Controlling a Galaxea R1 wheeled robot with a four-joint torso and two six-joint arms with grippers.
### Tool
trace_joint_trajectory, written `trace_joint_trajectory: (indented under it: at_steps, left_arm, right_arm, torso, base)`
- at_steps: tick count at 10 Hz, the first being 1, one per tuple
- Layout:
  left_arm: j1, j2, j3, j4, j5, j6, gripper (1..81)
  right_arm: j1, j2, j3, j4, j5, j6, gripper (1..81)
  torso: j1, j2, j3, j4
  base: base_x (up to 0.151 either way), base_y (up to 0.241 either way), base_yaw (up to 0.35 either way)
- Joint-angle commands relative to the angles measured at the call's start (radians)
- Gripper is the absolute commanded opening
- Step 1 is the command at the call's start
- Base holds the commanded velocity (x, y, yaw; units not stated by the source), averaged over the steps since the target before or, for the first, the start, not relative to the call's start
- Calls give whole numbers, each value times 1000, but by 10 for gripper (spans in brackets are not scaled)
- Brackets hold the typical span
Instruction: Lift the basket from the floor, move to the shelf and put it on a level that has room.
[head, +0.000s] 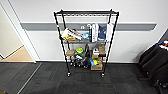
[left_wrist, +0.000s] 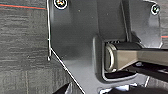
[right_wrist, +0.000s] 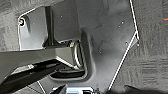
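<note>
The shelf, a tall black wire rack on small casters, stands straight ahead against the white wall in the head view. Its top level is a bare black wire grid with a thin frame. The tiers below it carry books, boxes and small coloured items. The floor of dark grey carpet tiles runs from the rack toward me. The same carpet lies under my left wrist and carpet under my right wrist. The basket is hidden from me.
A doorway with light wooden flooring opens at the left. A black draped object stands at the right, close to the wall. A grey rail runs along the wall behind the rack. A thin red line crosses the carpet.
</note>
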Motion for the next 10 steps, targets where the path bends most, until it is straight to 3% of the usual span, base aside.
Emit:
trace_joint_trajectory:
  at_steps: [1,2,3,5,7,8,10]
  left_arm:
    - [-54,-42,17,-77,78,-4,811]
    - [-64,-40,17,-79,79,-4,811]
    - [-70,-39,17,-79,81,-4,811]
    - [-82,-39,17,-79,82,-4,811]
    - [-113,-39,18,-79,130,-4,811]
    - [-130,-42,32,-80,148,-4,811]
    - [-177,-50,55,-106,177,-4,811]
  right_arm:
    - [24,-15,11,1,-69,10,811]
    - [29,-18,20,1,-71,10,811]
    - [34,-27,37,1,-71,10,811]
    - [49,-66,83,2,-69,11,811]
    - [81,-120,165,2,-69,11,811]
    - [96,-150,209,2,-69,11,811]
    - [142,-176,237,30,-80,14,811]
  torso:
    - [62,-96,0,0]
    - [83,-130,0,0]
    - [106,-166,-93,0]
    - [137,-216,-112,0]
    - [175,-276,-168,0]
    - [197,-311,-107,0]
    - [233,-365,-137,0]
  base:
    - [0,0,0]
    - [0,0,0]
    - [0,0,0]
    - [0,0,0]
    - [0,0,0]
    - [0,0,0]
    - [0,0,0]
